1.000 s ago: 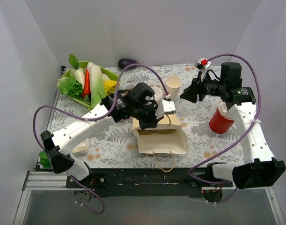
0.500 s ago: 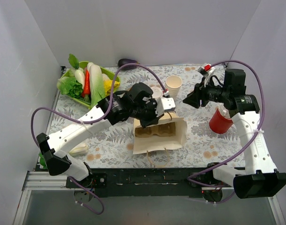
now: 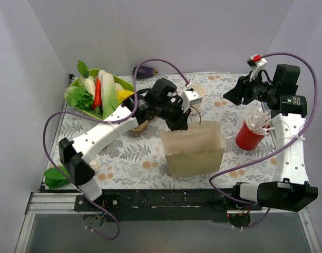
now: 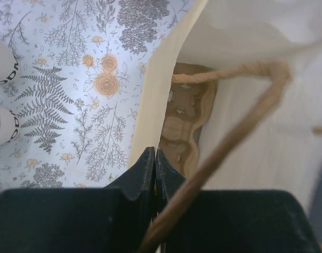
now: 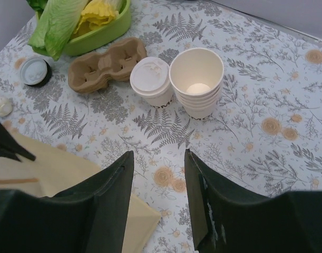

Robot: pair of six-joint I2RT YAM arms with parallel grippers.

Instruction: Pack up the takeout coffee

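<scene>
paper bag upright on the bench, lidded coffee outside it

the left fingers point(image 4: 154, 161) are clenched at the rim of the cream paper bag point(image 3: 195, 150), with its twine handle crossing in front of them; a brown cup carrier point(image 4: 186, 132) lies down inside. the takeout coffee point(image 5: 150, 79) stands on the floral bench point(image 5: 266, 63), between the stack of lidless cups point(image 5: 196, 81) and a second carrier point(image 5: 103, 63). below its white lid only the dark letters "om" can be read, and the stack's print is cut off the same way. the right fingers point(image 3: 226, 96) are spread apart above the bench, gripping nothing.
</scene>
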